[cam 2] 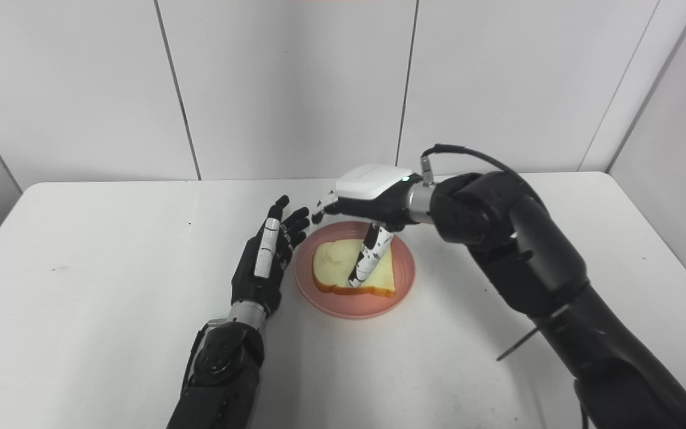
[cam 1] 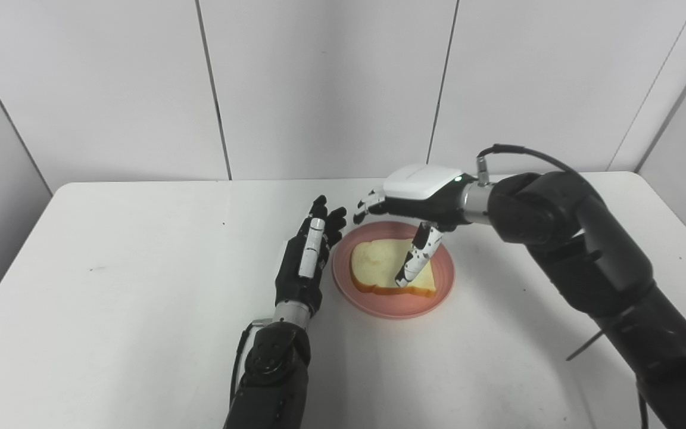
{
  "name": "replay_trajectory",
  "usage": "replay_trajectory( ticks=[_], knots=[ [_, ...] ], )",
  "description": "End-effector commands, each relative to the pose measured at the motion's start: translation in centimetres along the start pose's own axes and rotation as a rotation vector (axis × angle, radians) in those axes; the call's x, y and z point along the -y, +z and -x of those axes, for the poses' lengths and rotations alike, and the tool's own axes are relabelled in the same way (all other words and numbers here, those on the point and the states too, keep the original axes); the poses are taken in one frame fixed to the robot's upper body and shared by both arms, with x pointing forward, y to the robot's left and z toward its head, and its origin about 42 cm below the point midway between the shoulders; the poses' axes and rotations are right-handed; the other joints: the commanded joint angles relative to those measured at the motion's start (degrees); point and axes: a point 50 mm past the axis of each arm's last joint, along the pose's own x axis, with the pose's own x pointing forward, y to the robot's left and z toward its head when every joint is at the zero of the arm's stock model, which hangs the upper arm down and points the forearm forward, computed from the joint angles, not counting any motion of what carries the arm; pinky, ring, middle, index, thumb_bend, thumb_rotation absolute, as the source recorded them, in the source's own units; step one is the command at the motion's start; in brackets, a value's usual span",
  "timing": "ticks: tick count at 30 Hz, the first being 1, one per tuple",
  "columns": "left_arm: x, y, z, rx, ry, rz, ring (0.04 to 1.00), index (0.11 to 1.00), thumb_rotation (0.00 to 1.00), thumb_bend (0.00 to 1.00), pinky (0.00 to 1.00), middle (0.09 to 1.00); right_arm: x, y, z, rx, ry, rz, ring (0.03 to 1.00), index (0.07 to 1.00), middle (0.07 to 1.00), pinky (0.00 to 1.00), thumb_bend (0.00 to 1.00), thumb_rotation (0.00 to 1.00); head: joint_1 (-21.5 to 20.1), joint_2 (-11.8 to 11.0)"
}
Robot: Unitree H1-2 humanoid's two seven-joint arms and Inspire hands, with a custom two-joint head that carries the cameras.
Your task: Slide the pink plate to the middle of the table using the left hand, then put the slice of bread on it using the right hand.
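The pink plate (cam 1: 435,294) sits near the middle of the white table. A slice of bread (cam 1: 379,262) lies flat on it. My right hand (cam 1: 417,196) hovers over the plate's far side, palm down, fingers spread toward the left and thumb (cam 1: 415,257) pointing down in front of the bread; whether it touches is unclear. It holds nothing. My left hand (cam 1: 307,259) stands on edge just left of the plate's rim, fingers straight and apart, close to the rim, gripping nothing.
The white table (cam 1: 111,286) stretches wide on the left and front; its back edge meets white wall panels. My right forearm (cam 1: 587,262) crosses the right side of the table, with a cable looping above the wrist.
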Motion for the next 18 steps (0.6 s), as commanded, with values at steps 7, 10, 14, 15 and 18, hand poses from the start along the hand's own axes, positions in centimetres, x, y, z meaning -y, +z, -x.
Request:
replay_trajectory(
  ticks=[7, 10, 14, 15, 18],
  knots=[
    [-2.3, -3.0, 1.4, -0.139, 0.063, -0.002, 0.889, 0.908, 0.82, 0.79, 0.93, 0.843, 0.4, -2.4, 3.0, 0.007, -0.342, -0.191, 0.937, 0.827, 0.896, 0.82, 0.98, 0.54, -0.27, -0.56],
    [-2.8, -2.5, 1.3, -0.12, 0.071, -0.029, 0.877, 0.905, 0.82, 0.81, 0.89, 0.841, -2.4, -3.9, 2.2, -0.062, -0.442, -0.252, 0.916, 0.852, 0.894, 0.82, 0.86, 0.71, -0.71, -0.55],
    [-3.3, -1.8, 1.2, -0.104, 0.09, -0.061, 0.883, 0.904, 0.83, 0.85, 0.88, 0.839, -5.4, -5.0, 0.9, -0.13, -0.536, -0.374, 0.925, 0.885, 0.919, 0.85, 0.75, 0.91, -1.04, -0.6],
    [-3.4, -1.7, 1.2, -0.102, 0.092, -0.063, 0.878, 0.902, 0.83, 0.83, 0.87, 0.838, -6.3, -5.4, 0.5, -0.144, -0.582, -0.473, 0.928, 0.887, 0.922, 0.86, 0.77, 0.96, -1.09, -0.6],
    [-3.5, -1.6, 1.2, -0.101, 0.096, -0.067, 0.863, 0.898, 0.82, 0.78, 0.88, 0.83, -9.1, -5.7, -0.5, -0.186, -0.729, -0.78, 0.91, 0.885, 0.913, 0.85, 0.83, 0.95, -1.28, -0.6]
  ],
)
